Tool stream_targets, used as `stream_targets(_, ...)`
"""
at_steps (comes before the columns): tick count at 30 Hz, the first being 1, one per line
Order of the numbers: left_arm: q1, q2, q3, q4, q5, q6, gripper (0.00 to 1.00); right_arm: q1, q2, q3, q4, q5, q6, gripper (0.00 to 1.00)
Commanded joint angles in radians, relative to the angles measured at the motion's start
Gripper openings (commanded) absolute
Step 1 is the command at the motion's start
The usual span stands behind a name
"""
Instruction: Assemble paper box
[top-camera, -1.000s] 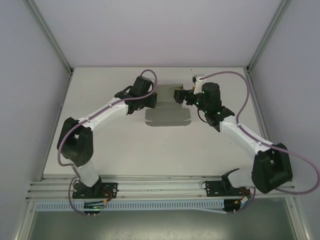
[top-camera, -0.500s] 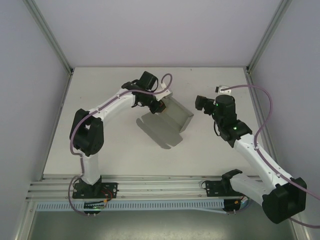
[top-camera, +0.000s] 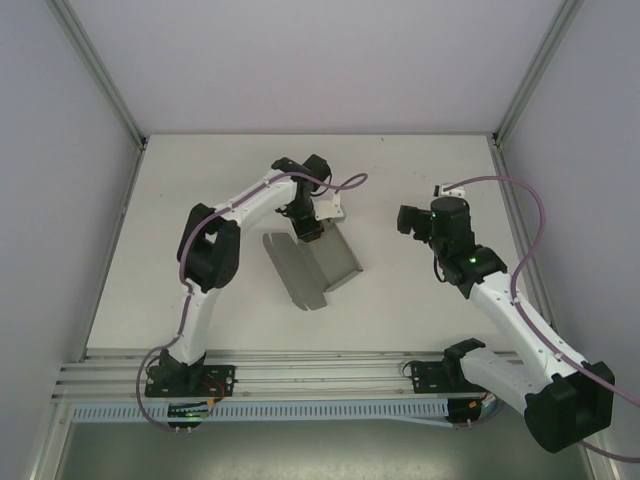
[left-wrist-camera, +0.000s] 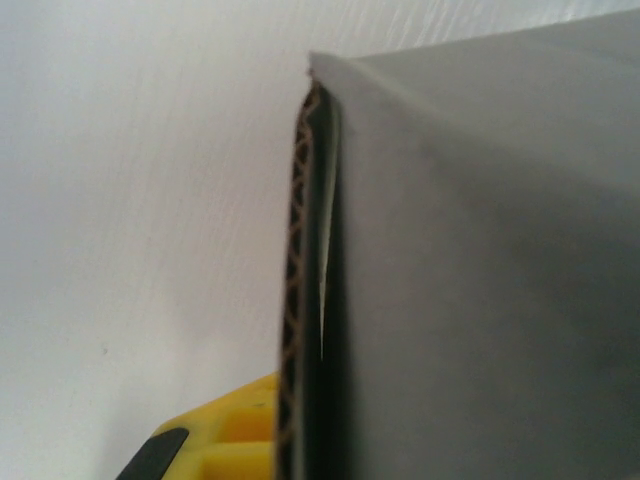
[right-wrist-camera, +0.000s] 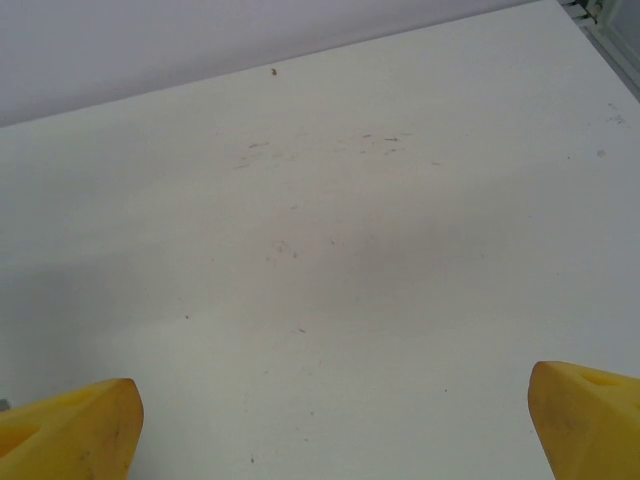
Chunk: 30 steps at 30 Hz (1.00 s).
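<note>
On the surface (top-camera: 200, 300), near its middle, the paper box (top-camera: 312, 262) lies partly folded, its near panel flat and its right panel raised. At its far edge the left jaws are clenched on the cardboard, whose corrugated edge sits beside a yellow finger (left-wrist-camera: 235, 430). Well apart to the right, the right jaws stand released, holding nothing.

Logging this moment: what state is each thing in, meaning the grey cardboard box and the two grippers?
left gripper: shut, pinching one edge of the grey thin cardboard paper box.
paper box: partly folded, not closed up, held by that edge.
right gripper: open, empty, above the white table, apart from the paper box.
</note>
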Motion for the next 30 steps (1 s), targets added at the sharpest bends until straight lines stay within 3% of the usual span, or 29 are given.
stream_targets(1,-0.013,0.064,0.059,-0.093,-0.14,-0.028,0.0,-0.008,0.019,-0.008,-0.021,0.028,0.009,0.99)
stream_targets(6,-0.034,0.157,0.085,-0.116,-0.27,-0.067,0.04,-0.011,0.04,-0.015,-0.023,0.029,0.009,0.99)
stream_targets(8,-0.038,0.173,0.095,-0.118,-0.285,-0.072,0.18,-0.012,0.045,-0.017,-0.022,0.026,0.01,0.99)
stream_targets(10,-0.04,0.171,0.106,-0.118,-0.271,-0.072,0.3,-0.012,0.051,-0.019,-0.018,0.015,0.01,0.99)
stream_targets(17,-0.04,0.097,0.132,-0.105,-0.155,-0.051,0.43,-0.016,0.061,-0.033,0.01,-0.017,0.012,0.99)
stream_targets(22,-0.042,0.047,0.126,-0.087,-0.08,-0.027,0.55,-0.016,0.076,-0.039,0.047,-0.12,-0.035,0.99)
stream_targets(24,-0.041,0.033,0.128,-0.084,-0.059,-0.021,0.68,-0.016,0.082,-0.037,0.049,-0.133,-0.049,0.99)
stream_targets(30,-0.037,-0.028,0.099,0.015,-0.058,-0.024,0.69,-0.019,0.102,-0.035,0.043,-0.148,-0.069,0.99)
